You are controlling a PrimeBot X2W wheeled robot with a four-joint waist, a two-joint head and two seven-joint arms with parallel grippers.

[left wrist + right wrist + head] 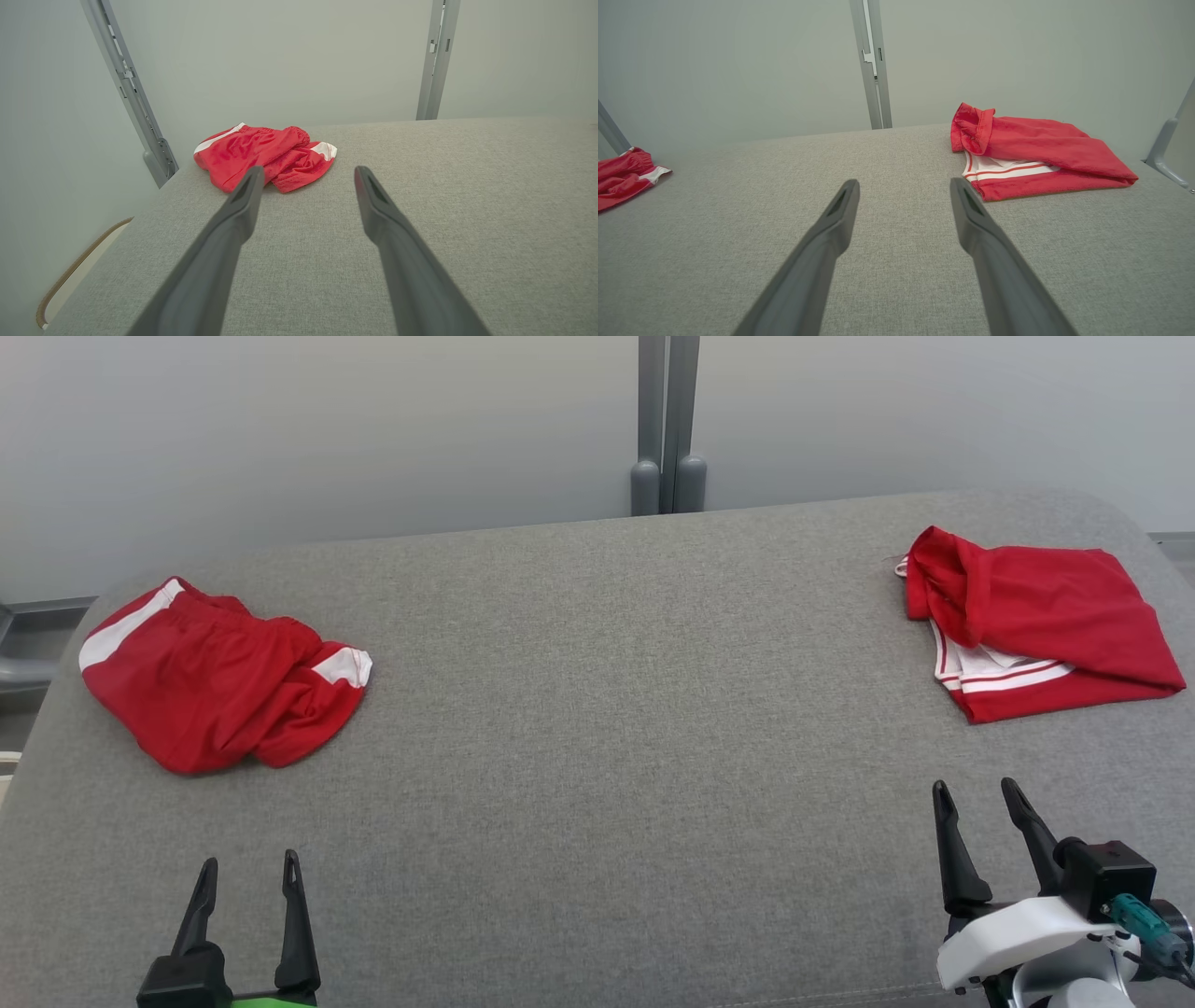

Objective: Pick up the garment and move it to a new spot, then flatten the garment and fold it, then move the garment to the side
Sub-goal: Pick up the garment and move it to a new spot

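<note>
Two red garments with white stripes lie on the grey table. One crumpled garment sits at the left, also in the left wrist view and at the left edge of the right wrist view. A folded garment rests at the far right. My left gripper is open at the near left edge, short of the crumpled garment, holding nothing. Open and empty too, my right gripper hovers at the near right, below the folded garment.
A pale wall with a grey upright post stands behind the table. The table's left edge drops off near the crumpled garment. A wide stretch of grey cloth surface lies between the two garments.
</note>
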